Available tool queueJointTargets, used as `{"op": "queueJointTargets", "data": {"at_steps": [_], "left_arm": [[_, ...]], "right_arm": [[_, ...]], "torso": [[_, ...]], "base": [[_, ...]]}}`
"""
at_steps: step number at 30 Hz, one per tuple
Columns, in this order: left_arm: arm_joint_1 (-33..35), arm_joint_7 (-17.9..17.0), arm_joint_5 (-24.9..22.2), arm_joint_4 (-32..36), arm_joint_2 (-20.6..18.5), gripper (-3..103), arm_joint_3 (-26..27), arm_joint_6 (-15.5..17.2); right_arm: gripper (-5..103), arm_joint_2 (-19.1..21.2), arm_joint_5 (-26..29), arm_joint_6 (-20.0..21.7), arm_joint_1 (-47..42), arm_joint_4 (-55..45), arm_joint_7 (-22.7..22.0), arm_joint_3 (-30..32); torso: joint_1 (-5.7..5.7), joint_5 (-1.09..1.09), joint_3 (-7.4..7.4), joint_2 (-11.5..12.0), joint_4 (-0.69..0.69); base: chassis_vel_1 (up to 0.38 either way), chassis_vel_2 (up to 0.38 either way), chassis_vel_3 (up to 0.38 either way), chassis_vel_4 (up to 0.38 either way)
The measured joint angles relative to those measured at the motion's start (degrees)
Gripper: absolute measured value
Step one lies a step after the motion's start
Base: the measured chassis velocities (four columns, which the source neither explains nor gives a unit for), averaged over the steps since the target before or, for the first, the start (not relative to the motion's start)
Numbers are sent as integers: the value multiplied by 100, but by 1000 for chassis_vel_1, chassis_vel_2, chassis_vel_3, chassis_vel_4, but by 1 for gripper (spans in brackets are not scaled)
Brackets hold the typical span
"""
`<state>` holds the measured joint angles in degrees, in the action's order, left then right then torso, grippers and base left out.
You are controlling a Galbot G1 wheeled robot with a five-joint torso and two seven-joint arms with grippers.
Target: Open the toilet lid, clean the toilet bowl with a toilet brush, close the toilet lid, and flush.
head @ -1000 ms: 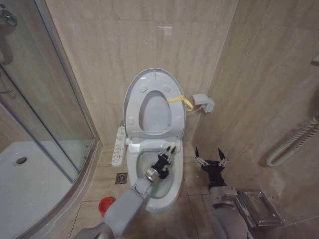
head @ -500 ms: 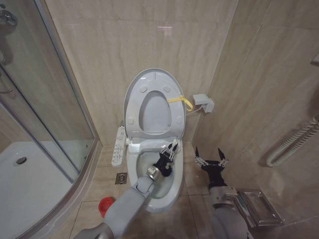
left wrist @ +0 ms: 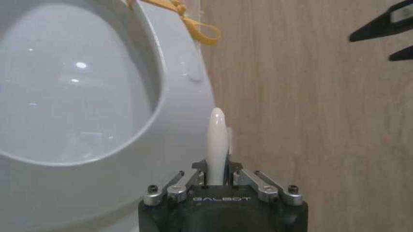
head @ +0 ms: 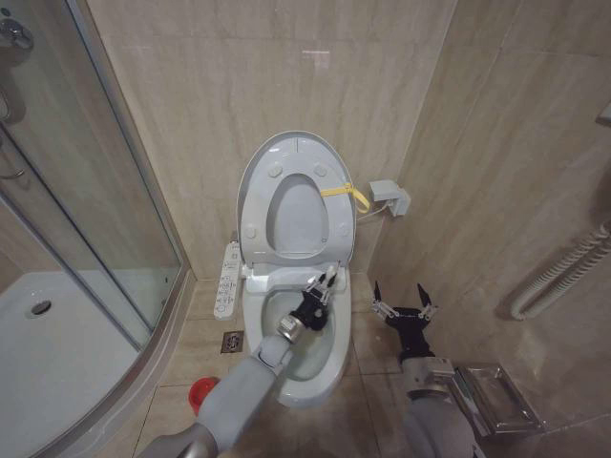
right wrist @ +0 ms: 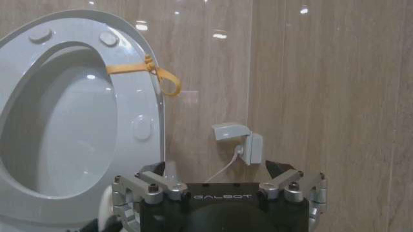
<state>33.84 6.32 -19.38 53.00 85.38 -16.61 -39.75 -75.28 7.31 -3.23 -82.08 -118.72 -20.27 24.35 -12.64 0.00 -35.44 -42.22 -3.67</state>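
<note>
1. Lid: glossy white oval plastic toilet lid (head: 296, 157) upright against tiled wall; white ceramic toilet bowl (head: 329, 358) open below.
2. Left tool (head: 323, 286) over bowl's right rim, pinching thin white toilet brush (left wrist: 217, 140) handle.
3. Right tool (head: 404, 307) spread, in floor gap right of bowl.
4. "GALBOT" printed on both tools.

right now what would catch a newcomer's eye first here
The toilet lid stands raised against the back wall, with a yellow strap tied round the seat ring. The left end effector hangs over the open toilet bowl, shut on the white handle of the toilet brush. The right end effector waits open beside the toilet, near the right wall.
</note>
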Motion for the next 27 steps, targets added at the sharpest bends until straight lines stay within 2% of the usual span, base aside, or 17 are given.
{"op": "queueJointTargets", "data": {"at_steps": [5, 10, 18, 20, 27], "left_arm": [[84, -75, 262, -291, 32, 20, -19, -20], [185, -136, 406, -296, -163, 20, 88, -44], [560, -282, 441, 626, -604, 20, 345, 140], [835, -351, 461, 1055, -843, 20, 473, 244], [1436, -366, 391, 1744, -1327, 20, 661, 368]], "right_arm": [[100, 0, 0, 0, 0, 0, 0, 0], [100, 0, 0, 0, 0, 0, 0, 0], [100, 0, 0, 0, 0, 0, 1, 0], [100, 0, 0, 0, 0, 0, 0, 0], [100, 0, 0, 0, 0, 0, 2, 0]], "torso": [[0, 0, 0, 0, 1], [0, -1, 0, 0, 2], [0, -1, 0, 0, 0], [0, -1, 0, 0, 0], [0, -1, 0, 0, 2]], "base": [[0, 0, 0, 0], [0, 0, 0, 0], [0, 0, 0, 0], [0, 0, 0, 0], [0, 0, 0, 0]]}}
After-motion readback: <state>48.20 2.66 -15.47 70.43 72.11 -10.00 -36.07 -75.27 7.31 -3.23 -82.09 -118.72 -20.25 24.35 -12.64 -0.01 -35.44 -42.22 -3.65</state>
